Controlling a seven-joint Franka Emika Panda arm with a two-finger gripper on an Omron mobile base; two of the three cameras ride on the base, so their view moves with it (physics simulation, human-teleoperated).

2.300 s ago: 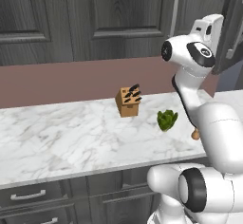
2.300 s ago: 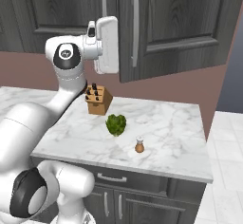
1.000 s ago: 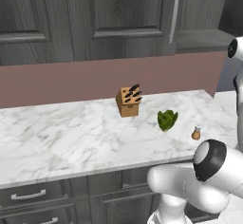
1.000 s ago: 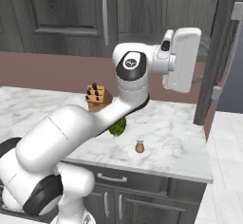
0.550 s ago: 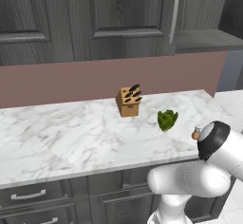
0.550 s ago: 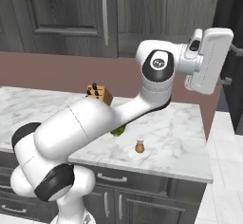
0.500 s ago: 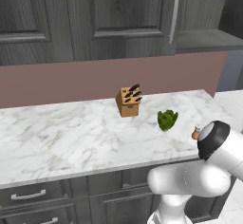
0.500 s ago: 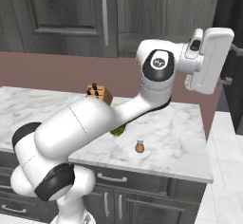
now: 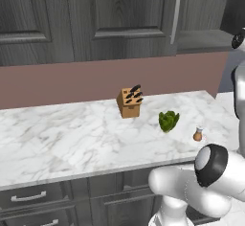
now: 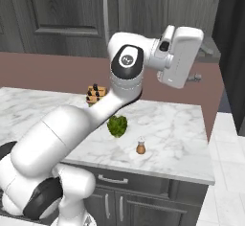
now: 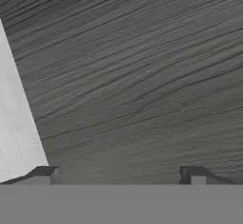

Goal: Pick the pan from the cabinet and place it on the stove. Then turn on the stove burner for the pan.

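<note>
Cabinet: dark grey wood-grain wall unit above the counter, raised-panel doors, long vertical silver bar handle near its right side. In the left base view the door right of the handle appears swung outward, its lower edge standing forward of the wall; this cannot be told for certain. No pan is to be made out in or near the cabinet.

Gripper: two dark finger tips are seen at the bottom of the hand view, set wide apart with nothing between them. A dark wood-grain surface is faced at close range, with a pale strip along the left side of that view. In the right base view the white hand is held high, to the right of the handle and above the right end of the counter.

Counter: white marble top, drawer fronts with short handles below, dull red-brown wall strip behind.

Knife block: wooden, dark handles protruding, placed toward the back of the counter.

Leafy green vegetable: lying just right of and in front of the knife block, apart from it.

Small brown shaker: upright, near the front right of the counter, well right of the vegetable.
</note>
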